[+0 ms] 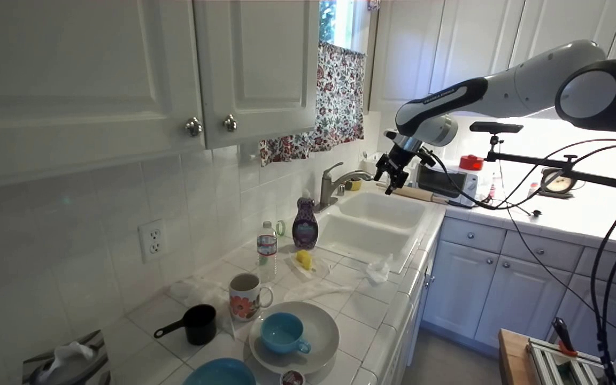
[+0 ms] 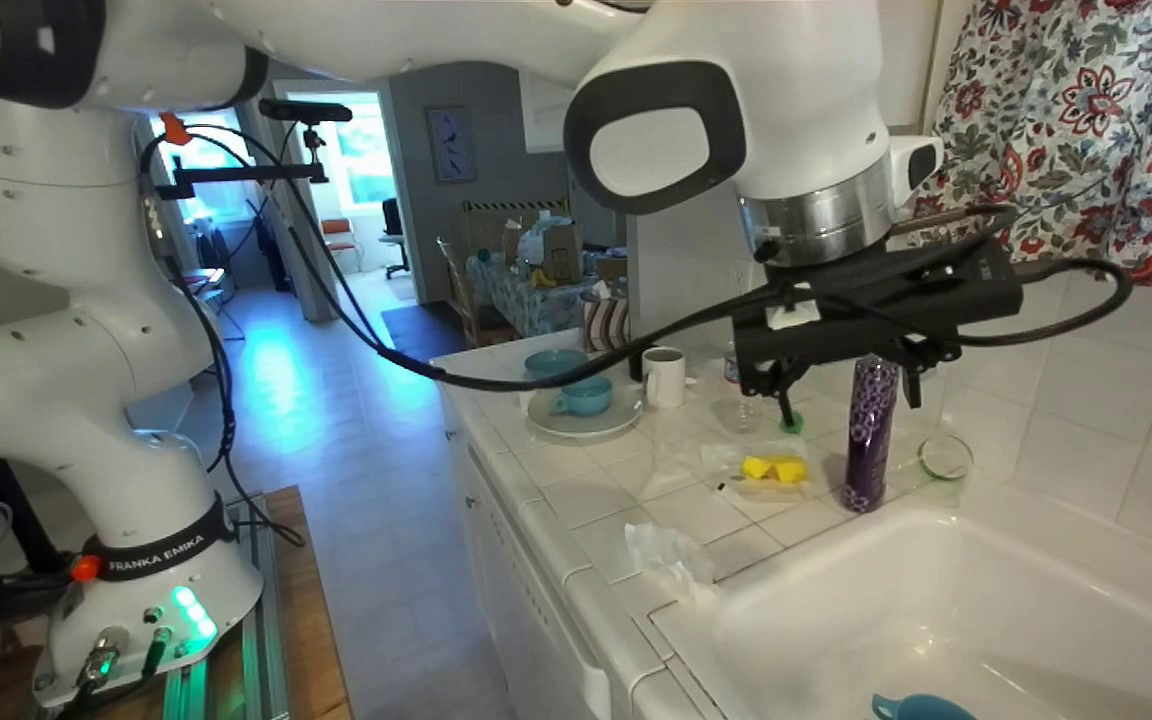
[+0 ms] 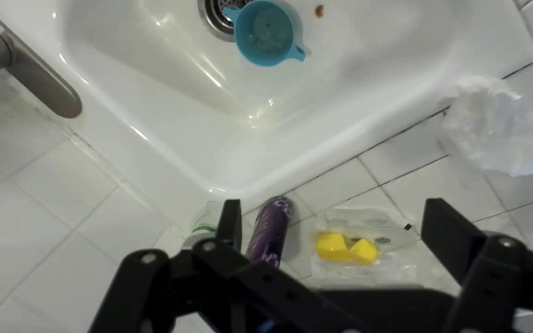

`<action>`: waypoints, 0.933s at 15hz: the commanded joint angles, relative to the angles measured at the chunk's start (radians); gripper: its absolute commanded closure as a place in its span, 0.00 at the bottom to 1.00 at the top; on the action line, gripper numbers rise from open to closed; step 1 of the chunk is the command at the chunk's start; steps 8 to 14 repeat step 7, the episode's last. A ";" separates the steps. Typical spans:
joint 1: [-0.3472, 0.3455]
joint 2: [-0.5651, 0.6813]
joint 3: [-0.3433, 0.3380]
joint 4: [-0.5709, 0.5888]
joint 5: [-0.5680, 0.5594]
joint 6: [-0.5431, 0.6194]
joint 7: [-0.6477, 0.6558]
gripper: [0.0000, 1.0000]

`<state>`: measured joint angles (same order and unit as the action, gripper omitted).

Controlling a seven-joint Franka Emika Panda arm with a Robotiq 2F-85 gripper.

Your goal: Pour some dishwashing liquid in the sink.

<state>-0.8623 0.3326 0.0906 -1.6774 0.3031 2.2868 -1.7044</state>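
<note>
Dishwashing liquid (image 3: 270,233) isn't in your grasp yet: nearest in the wrist view, your gripper (image 3: 333,222) gapes wide, holding nothing. Beyond, the bottle stands upright on the counter (image 3: 336,187), just beside the sink (image 3: 144,164); descend off-centre and one finger (image 3: 232,224) may topple it.

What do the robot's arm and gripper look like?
The arm is white and rounded, with black-rimmed oval joint covers, a silver wrist ring and a black FRANKA EMIKA base band. The gripper is black with blocky fingers; black cables loop alongside.
</note>
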 commanded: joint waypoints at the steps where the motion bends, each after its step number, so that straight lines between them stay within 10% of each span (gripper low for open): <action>1: 0.104 -0.074 -0.107 -0.076 -0.103 -0.068 -0.061 0.00; 14: 0.217 -0.047 -0.197 -0.051 -0.114 -0.085 -0.116 0.00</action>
